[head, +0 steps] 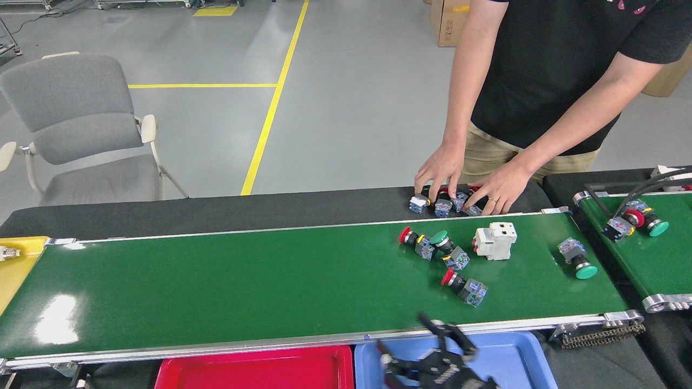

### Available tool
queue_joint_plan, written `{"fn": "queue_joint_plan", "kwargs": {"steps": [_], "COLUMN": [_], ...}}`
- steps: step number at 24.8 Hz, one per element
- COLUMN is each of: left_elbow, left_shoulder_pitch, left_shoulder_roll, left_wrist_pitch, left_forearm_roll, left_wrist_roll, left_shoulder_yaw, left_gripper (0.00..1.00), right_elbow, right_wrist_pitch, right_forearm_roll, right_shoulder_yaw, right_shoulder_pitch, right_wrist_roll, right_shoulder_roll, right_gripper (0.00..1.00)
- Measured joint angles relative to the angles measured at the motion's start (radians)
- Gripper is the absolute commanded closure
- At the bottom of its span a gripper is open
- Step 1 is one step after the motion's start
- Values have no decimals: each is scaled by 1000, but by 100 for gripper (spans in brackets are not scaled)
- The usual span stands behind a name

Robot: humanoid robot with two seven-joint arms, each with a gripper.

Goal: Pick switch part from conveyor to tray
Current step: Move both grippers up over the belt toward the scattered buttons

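The conveyor (243,286) is the long dark-green belt with silver rails. Toward its right end lie several switch parts: a red-capped one (414,241), a green-capped one (450,250), another red-capped one (465,287), a white block-shaped part (494,241) and a green-capped one (576,258) at the far right. My right gripper (419,351) is at the bottom edge, over the blue tray (511,351), open, with nothing visible between its fingers. My left gripper is partly in view at the bottom left corner.
A person stands behind the belt, both hands (500,189) on several switch parts (443,205) on the black ledge. A red tray (259,370) sits left of the blue one. A narrower green belt (649,259) carries more parts at right. A yellow tray (16,265) and a chair (81,135) are at left.
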Motion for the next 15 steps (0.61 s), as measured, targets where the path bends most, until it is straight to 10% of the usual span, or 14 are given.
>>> {"fn": "queue_joint_plan", "kwargs": {"steps": [6,15], "left_elbow": [-1,0], "left_shoulder_pitch": [-1,-10], "left_shoulder_roll": [0,0], "left_wrist_pitch": [0,1], "left_forearm_roll": [0,0], "left_wrist_roll": [0,-1], "left_shoulder_yaw": [-6,-11], "left_gripper": [0,0], "right_elbow": [0,128], "right_wrist_pitch": [29,-50], "right_forearm_roll": [-32,-15], "right_shoulder_yaw": [-108,132], "right_shoulder_pitch": [36,-253], "right_wrist_roll": [-54,110], "right_shoulder_roll": [-1,-114], "right_gripper": [0,0]}}
